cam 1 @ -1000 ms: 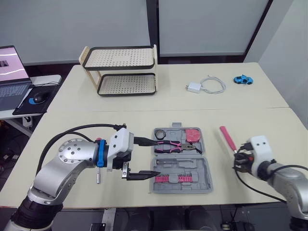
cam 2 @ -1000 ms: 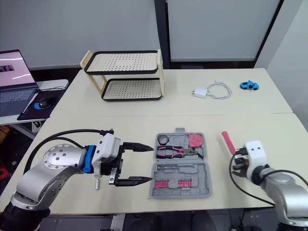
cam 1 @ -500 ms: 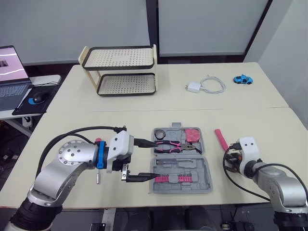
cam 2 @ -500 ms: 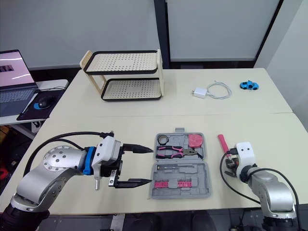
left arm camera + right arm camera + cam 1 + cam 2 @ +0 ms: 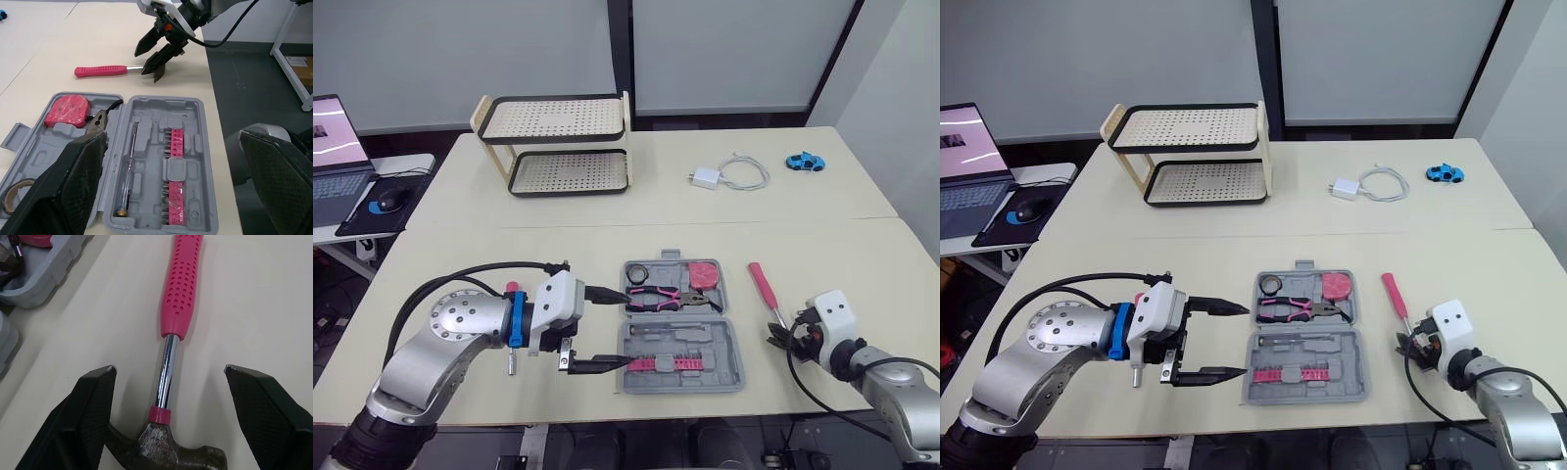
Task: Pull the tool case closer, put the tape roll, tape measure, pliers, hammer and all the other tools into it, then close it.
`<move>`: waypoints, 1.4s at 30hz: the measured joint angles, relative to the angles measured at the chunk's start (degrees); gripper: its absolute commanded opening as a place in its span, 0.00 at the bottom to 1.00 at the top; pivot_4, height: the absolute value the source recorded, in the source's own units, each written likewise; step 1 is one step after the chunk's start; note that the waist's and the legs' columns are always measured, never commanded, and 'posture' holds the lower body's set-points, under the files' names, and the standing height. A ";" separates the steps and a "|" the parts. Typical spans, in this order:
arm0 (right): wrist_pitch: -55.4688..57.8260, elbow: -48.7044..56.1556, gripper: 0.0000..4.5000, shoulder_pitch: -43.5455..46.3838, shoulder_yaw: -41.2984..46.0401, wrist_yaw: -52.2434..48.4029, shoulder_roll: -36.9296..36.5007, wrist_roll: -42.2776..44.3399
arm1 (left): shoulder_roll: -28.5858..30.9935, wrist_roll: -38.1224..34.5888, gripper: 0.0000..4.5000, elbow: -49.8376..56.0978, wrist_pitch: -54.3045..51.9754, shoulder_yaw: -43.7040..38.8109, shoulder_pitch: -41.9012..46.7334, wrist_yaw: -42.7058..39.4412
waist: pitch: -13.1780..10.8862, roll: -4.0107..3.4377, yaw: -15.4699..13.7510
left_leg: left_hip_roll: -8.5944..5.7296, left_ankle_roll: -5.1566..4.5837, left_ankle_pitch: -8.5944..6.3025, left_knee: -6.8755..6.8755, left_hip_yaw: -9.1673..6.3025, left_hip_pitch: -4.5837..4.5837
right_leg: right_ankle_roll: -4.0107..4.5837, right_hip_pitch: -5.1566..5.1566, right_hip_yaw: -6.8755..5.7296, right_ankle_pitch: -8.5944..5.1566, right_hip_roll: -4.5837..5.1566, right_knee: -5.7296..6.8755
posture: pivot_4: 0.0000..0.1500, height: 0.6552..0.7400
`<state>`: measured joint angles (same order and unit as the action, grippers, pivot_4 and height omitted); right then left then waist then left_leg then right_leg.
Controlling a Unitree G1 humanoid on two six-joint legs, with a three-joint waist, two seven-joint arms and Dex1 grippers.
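Open tool case point(image 5: 1332, 343) lying flat. Just left of it, left gripper point(image 5: 1247, 342), fingers spread wide. Right of it, pink-handled hammer point(image 5: 1392, 294), right gripper point(image 5: 1408, 350) at its head.

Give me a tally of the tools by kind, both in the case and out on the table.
tape roll: 1
pliers: 1
tape measure: 1
screwdriver: 2
pink bit rack: 1
hammer (on the table): 1
Total: 7
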<state>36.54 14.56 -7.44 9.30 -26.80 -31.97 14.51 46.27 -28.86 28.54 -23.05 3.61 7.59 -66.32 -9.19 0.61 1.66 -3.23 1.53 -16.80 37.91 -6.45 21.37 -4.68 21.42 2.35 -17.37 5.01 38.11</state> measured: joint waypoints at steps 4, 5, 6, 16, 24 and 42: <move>-0.08 -2.91 0.80 1.76 -0.07 -0.30 0.44 0.11 | 0.00 0.06 1.00 0.00 0.04 0.01 0.00 -0.02 | 0.00 0.00 -0.01 | 0.00 0.00 0.00 0.00 -0.01 0.00 | 0.00 0.00 0.00 0.00 0.00 0.00 | 1.00 1.00; 0.12 -3.43 0.75 2.16 -0.06 -0.32 0.46 0.13 | -0.02 0.07 1.00 0.00 0.05 0.01 0.00 -0.02 | 0.00 0.00 -0.01 | 0.00 0.00 0.00 0.00 -0.01 0.00 | 0.00 0.00 0.00 0.00 0.00 0.00 | 1.00 1.00; 0.35 -3.84 0.70 2.41 -0.06 -0.32 0.50 0.14 | -0.02 0.08 1.00 0.00 0.07 0.01 0.00 -0.03 | 0.00 0.00 -0.01 | 0.00 0.00 0.00 0.00 -0.01 0.00 | 0.00 0.00 0.00 0.00 0.00 0.00 | 1.00 1.00; 1.32 -5.44 0.03 4.22 -0.51 -0.40 0.70 0.00 | -0.30 0.46 1.00 -0.02 1.08 0.01 -0.05 0.44 | 0.01 0.02 -0.01 | 0.00 0.00 0.00 0.00 -0.02 0.00 | 0.00 -0.01 -0.01 0.00 0.00 -0.01 | 1.00 1.00; 3.66 -0.03 0.03 1.89 0.66 -2.04 -2.19 0.96 | 2.53 0.57 1.00 -2.51 2.25 -2.51 -2.33 -0.80 | -0.06 -0.11 -0.01 | -0.02 0.00 0.00 -0.01 0.01 0.06 | 0.00 0.08 0.02 0.00 0.02 -0.01 | 1.00 1.00; 10.08 26.07 0.03 17.35 -22.04 -27.57 -34.29 1.79 | 9.63 4.46 1.00 -10.23 13.80 -11.40 -14.58 -8.24 | -0.32 0.07 0.04 | 0.04 -0.02 -0.01 0.00 0.00 0.22 | 0.00 0.17 -0.11 0.00 0.07 -0.12 | 1.00 1.00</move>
<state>46.62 40.63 9.90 -12.75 -54.37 -66.27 16.31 55.90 -24.39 18.31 -9.24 -7.79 -6.99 -74.56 -9.52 0.68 1.70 -3.19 1.52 -16.81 37.91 -6.44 21.59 -4.68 21.58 2.24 -17.37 5.07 37.99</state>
